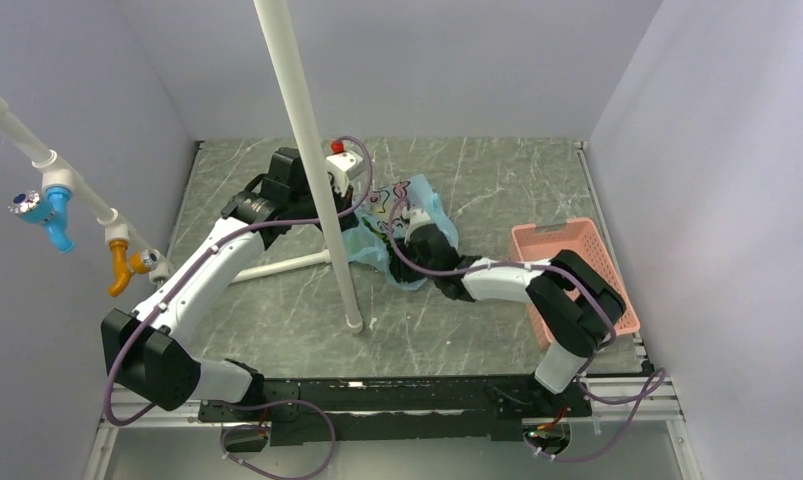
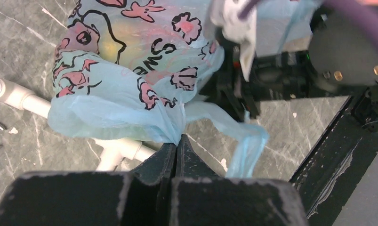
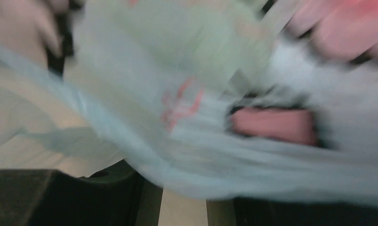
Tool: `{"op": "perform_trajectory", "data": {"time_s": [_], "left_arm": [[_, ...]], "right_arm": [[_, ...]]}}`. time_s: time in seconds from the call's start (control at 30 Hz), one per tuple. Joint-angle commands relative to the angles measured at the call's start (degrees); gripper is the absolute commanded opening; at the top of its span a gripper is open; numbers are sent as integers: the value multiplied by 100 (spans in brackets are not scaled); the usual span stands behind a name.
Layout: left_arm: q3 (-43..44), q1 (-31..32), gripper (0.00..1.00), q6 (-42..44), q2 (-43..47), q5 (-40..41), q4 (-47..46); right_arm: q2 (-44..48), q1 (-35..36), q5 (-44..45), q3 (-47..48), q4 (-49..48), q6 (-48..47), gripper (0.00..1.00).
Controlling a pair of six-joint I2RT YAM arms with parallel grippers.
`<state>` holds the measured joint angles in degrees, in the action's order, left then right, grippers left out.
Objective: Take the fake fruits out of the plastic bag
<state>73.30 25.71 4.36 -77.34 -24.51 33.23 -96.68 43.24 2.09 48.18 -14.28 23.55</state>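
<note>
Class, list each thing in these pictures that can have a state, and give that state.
plastic bag: crumpled, bulging, pinched at one fold.
left gripper: shut on the plastic bag.
right gripper: at the bag; part open, view blurred.
fake fruits: inside the bag; only a yellowish and a green shape show through.
pink basket: upright, no fruit visible inside.
</note>
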Motion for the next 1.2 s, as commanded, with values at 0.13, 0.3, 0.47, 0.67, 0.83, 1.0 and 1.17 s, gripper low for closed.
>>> {"op": "perform_trajectory", "data": {"time_s": [0.13,0.3,0.47,0.67,0.83,1.0,1.17], "left_arm": [[196,146,0,277,-65,-1,158],[246,227,0,395,-169,-49,295],[230,308,0,475,-178,-13,333],[252,361,0,474,-211,8,352],[244,464,0,436,-311,13,336],[261,649,0,471,-416,163,391],[248,659,0,465,-322,276,336]], "right_arm": [[1044,285,14,-676,-412,94,40],[1265,-41,602,-272,77,201,47],[891,-157,745,220,131,281,59],[431,-155,735,524,-61,229,82],[-31,-127,740,656,-235,229,87],[-133,-247,1149,949,-281,-122,93],[-204,-563,973,1493,-480,-350,93]]}}
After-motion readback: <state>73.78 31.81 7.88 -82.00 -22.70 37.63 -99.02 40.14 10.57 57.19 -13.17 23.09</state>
